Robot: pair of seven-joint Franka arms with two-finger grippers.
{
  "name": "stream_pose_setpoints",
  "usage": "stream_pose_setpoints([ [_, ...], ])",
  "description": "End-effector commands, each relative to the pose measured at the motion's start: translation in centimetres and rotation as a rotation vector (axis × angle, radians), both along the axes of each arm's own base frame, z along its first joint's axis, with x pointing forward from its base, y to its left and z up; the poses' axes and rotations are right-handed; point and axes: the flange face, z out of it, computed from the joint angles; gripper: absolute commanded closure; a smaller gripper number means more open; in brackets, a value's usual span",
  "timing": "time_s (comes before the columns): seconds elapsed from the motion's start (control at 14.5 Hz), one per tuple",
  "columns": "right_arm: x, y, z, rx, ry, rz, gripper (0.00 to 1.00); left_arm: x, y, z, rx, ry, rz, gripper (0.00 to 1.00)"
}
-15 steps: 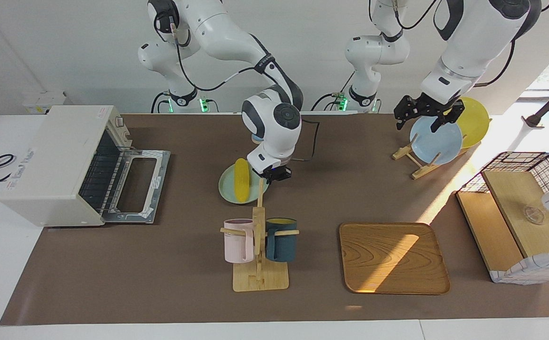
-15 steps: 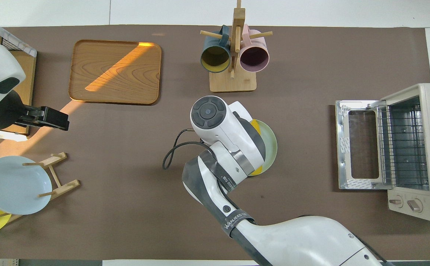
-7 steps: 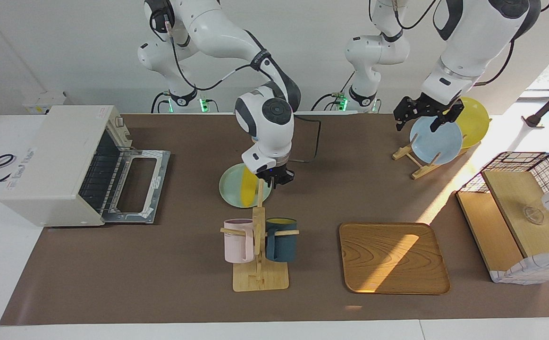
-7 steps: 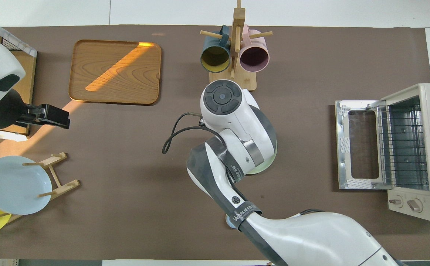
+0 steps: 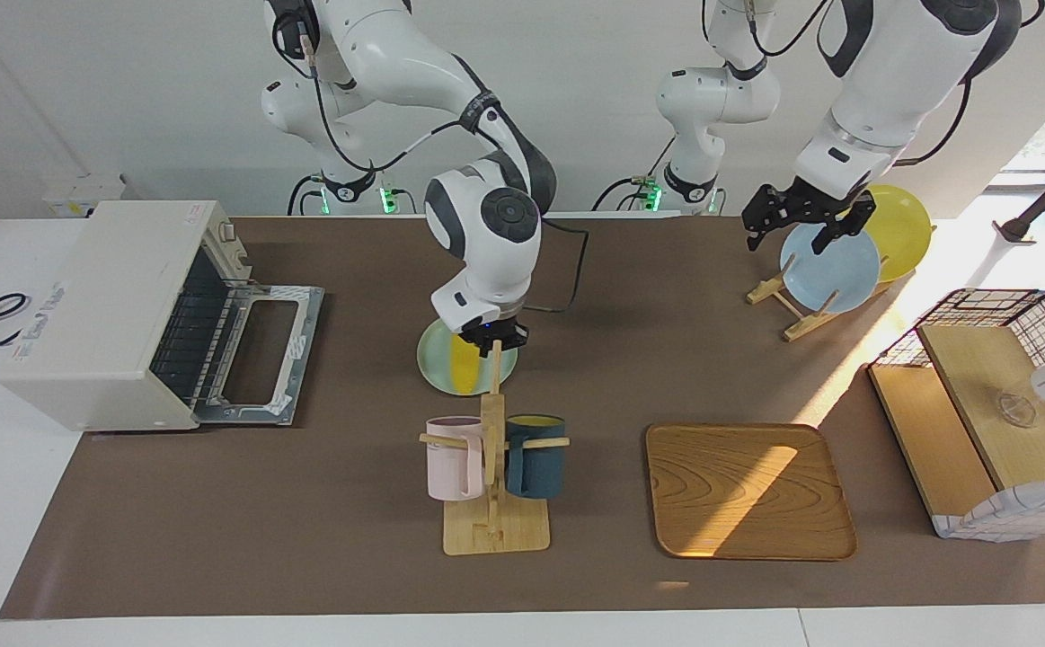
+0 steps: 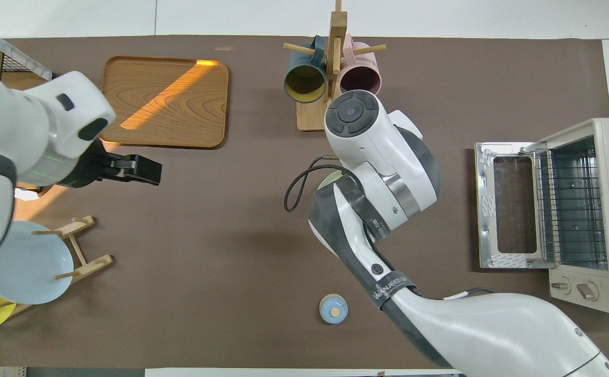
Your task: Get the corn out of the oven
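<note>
The corn (image 5: 464, 361) lies on a pale green plate (image 5: 437, 367) at mid-table, out of the oven (image 5: 118, 310), which stands at the right arm's end of the table with its door (image 5: 261, 350) dropped open. The right gripper (image 5: 492, 340) hangs over the plate with its fingertips closed, holding nothing. The left gripper (image 5: 801, 216) moves toward mid-table with its jaws spread wide and empty high over the bare table between the plate rack (image 5: 796, 301) and the wooden tray.
</note>
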Motion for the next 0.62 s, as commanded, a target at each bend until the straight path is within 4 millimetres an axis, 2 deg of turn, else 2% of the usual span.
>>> stream_pose_setpoints([
  [0.0,-0.6,-7.8,-2.2,-0.015,0.062,-0.059,1.0,-1.7,-2.9,-1.6,-0.032,0.001,-0.01,0.0],
  [0.14,-1.2,-11.4,-3.9,-0.008,0.101,-0.063,1.0,-1.7,-3.3,-1.6,-0.044,0.0,-0.01,0.0],
  [0.21,-1.4,-12.5,-4.5,-0.012,0.102,-0.053,1.0,-1.6,-3.8,-1.8,-0.057,-0.006,-0.008,0.0],
  [0.28,-1.5,-14.1,-4.9,-0.02,0.102,-0.044,1.0,-1.9,-5.8,-2.5,-0.066,-0.01,0.001,0.0],
  [0.41,-1.4,-17.5,-5.9,-0.004,0.115,-0.026,1.0,-2.6,-11.6,-5.5,-0.079,-0.019,0.06,0.0],
  [0.55,-2.1,-18.8,-6.6,-0.005,0.124,0.001,1.0,-4.2,-17.8,-9.1,-0.093,-0.022,0.058,0.0],
])
